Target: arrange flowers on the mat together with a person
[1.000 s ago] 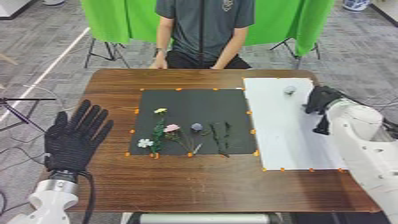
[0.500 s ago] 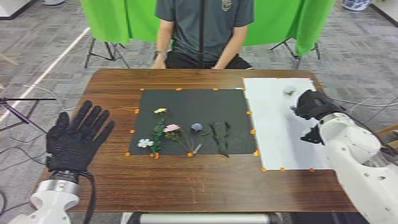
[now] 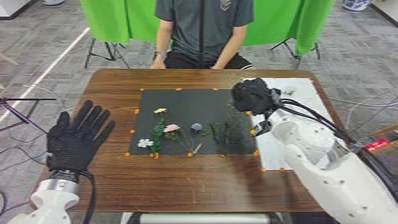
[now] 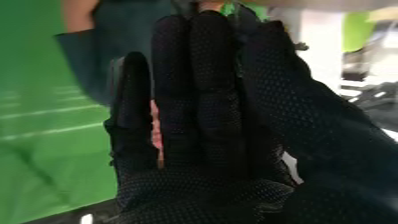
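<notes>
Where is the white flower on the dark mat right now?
In the head view, the white flower lies near the lower left corner of the dark mat, below and left of the pink flower.

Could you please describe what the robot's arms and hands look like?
The left arm and right arm have smooth, rounded white shells, with dark cables alongside. The left hand and right hand wear black gloves of textured, mesh-like fabric.
</notes>
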